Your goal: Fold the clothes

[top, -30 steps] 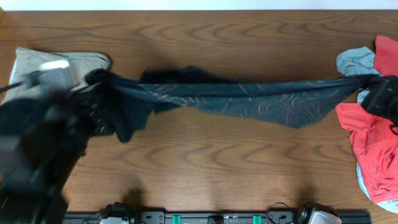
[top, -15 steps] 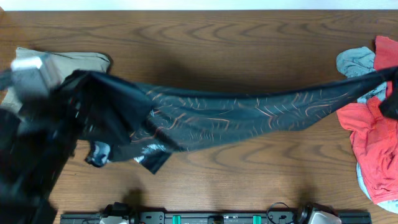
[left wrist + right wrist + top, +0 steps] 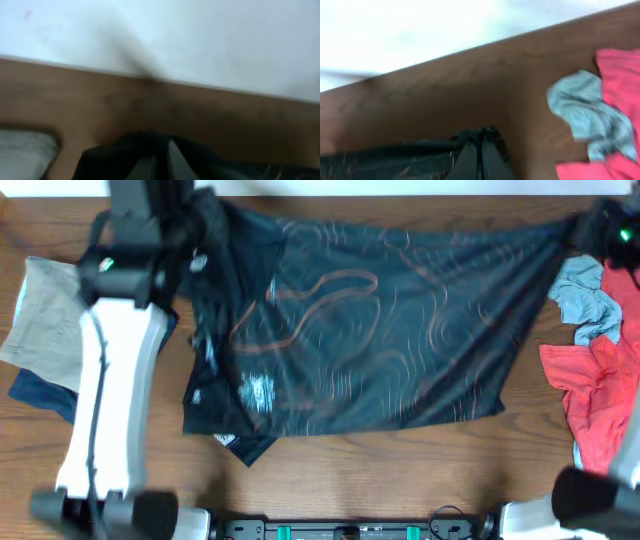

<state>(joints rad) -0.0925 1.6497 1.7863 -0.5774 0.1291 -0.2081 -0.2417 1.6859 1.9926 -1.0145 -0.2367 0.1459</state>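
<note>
The jersey (image 3: pixel 380 330) is being held spread over the table (image 3: pixel 400 475), far corners being pinched by the left gripper (image 3: pixel 205 215) and right gripper (image 3: pixel 481 140), and is best being lowered evenly so wrinkles are avoided.

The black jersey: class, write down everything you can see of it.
The black jersey looks like thin, smooth sports fabric with fine orange contour lines and a white print. It is spread wide across the wooden table, bunched and folded over at one end. The left gripper and right gripper each pinch a far corner, shut on it.
</note>
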